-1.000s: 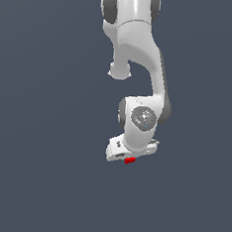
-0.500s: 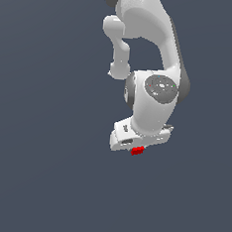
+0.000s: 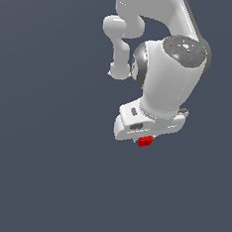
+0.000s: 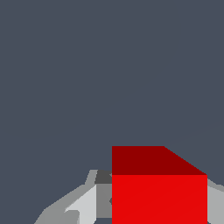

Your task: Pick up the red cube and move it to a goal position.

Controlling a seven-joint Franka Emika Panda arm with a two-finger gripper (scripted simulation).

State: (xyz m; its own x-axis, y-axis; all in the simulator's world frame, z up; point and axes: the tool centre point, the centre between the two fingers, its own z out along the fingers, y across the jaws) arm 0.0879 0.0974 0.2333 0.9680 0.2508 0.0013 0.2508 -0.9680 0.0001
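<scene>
Red, tiny plain cube (image 3: 145, 141) sat under the white robot claw (image 3: 145, 139), pinched between its fingers, carried against the flat grey backdrop. No tabletop edge or goal marker showed in either view, so how far it was from the goal couldn't be judged.

Risks, as I read it: only a small part of the cube poked out below the claw body in the exterior view, so the grip looked shallow; a fast swing or wrist twist could let it slip out. With no marker showing, overshoot couldn't be checked.

Claw: narrowly closed, about one cube-width apart. Wrist view showed the red cube (image 4: 159, 192) filling the gap, a grey finger (image 4: 83, 203) flanking it, touching nothing else.
</scene>
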